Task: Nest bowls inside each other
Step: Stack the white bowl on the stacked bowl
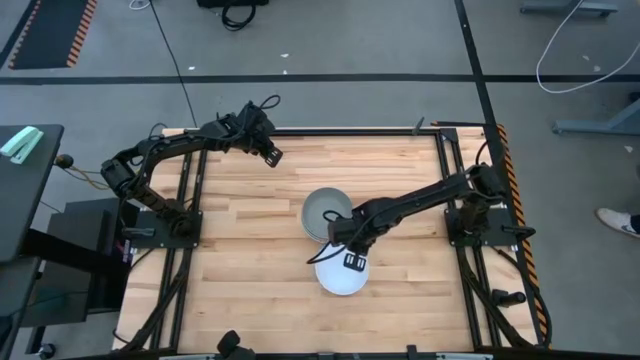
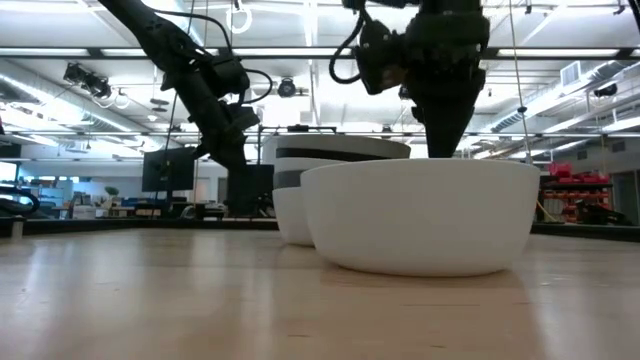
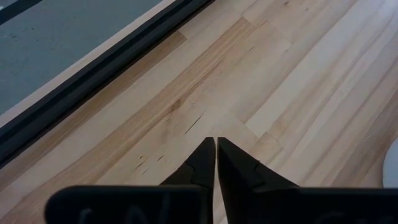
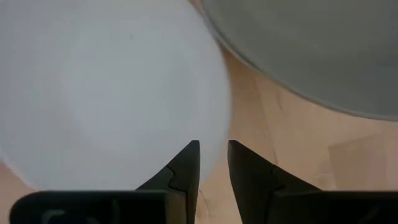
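A white bowl sits on the wooden table near its middle, close to the low camera. Just beyond it stands a stack of nested bowls with a light grey bowl on top; white and dark rims show below it in the low view. My right gripper points down at the white bowl's far rim, with the rim in the narrow gap between its fingers. My left gripper is shut and empty above bare wood at the far left. My right gripper straddles the white bowl's rim on the side facing the stack, one finger inside the bowl and one finger outside. The fingers come from above, pointing down. The bowl stands upright with its base on the table.
The stack stands close beside the white bowl, toward the far side. Bare wood lies to the left and near the front. A black frame rail runs along the table's far edge. Arm bases stand at both side edges.
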### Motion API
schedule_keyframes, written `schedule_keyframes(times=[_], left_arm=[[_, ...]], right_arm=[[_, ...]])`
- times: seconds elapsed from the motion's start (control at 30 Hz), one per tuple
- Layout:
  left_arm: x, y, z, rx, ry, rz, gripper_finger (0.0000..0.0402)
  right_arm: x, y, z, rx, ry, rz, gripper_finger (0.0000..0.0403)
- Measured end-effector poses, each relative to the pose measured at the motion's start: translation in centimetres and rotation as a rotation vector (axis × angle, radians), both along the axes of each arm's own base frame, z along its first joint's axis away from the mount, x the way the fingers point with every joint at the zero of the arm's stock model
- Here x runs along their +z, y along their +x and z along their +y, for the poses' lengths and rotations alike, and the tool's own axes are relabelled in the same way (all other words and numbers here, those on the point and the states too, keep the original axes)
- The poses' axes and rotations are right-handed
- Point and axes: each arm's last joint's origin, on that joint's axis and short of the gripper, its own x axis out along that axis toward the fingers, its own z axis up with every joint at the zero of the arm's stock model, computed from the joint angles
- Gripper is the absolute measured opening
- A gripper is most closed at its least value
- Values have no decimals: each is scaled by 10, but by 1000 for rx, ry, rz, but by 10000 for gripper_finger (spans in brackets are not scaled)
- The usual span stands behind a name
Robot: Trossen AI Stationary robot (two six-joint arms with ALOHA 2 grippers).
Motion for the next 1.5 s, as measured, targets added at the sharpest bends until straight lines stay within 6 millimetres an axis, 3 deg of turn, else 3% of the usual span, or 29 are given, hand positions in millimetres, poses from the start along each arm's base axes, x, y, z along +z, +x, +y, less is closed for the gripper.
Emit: schedule_keyframes(times=[0.4, 1.0, 1.5], left_arm=[[0, 0, 0, 3, -1, -1, 32], [0, 0, 0, 3, -1, -1, 28], [0, 0, 0, 4, -2, -2, 23]], right_arm=[[-26, -12, -10, -24, 14, 82, 91], [-9, -1, -7, -13, 41, 18, 91], [-9, -3, 20, 13, 77, -22, 91]])
